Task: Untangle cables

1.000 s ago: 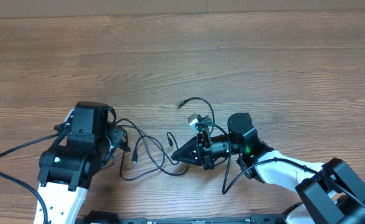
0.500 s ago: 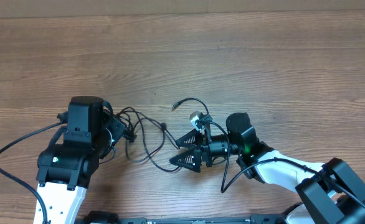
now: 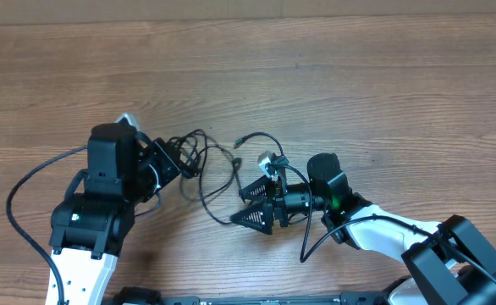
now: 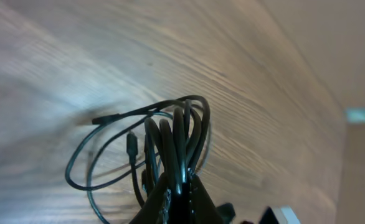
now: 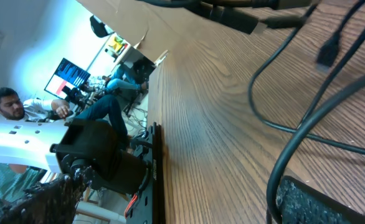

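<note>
Black thin cables (image 4: 181,143) loop in tangled coils on grained wooden table (image 3: 316,76)

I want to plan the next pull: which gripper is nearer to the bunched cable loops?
Left. The left gripper is shut on the bunched cable loops; the right gripper stands open, apart from the bunch, toward the robot's right side.

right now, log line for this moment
left gripper: shut on thin black cables | right gripper: open, gripping nothing | status: bunched, tangled
</note>
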Tool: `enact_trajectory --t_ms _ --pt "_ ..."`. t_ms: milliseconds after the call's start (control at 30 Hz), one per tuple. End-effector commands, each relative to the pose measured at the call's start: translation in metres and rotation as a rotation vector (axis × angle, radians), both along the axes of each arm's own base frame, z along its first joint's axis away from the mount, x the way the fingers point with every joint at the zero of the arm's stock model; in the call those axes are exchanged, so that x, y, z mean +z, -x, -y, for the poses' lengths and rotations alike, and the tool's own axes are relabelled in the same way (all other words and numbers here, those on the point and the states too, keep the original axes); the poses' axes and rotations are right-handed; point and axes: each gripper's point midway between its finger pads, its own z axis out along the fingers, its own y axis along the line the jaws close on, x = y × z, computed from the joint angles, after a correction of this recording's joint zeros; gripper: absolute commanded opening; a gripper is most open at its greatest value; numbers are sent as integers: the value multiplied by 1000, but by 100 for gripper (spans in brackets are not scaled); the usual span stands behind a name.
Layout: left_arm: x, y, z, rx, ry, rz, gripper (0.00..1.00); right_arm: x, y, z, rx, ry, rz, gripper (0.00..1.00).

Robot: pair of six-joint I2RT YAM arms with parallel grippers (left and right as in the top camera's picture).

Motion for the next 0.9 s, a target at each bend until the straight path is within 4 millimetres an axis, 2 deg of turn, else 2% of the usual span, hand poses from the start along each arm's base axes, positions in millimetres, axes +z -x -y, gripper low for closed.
enact_trajectory --t_ms 0,867 --pt "13 0 11 -124 -15 64 4 4 0 -1 2 -8 17 100" --pt "12 1 10 -142 -34 68 4 -2 0 0 -4 12 20 100"
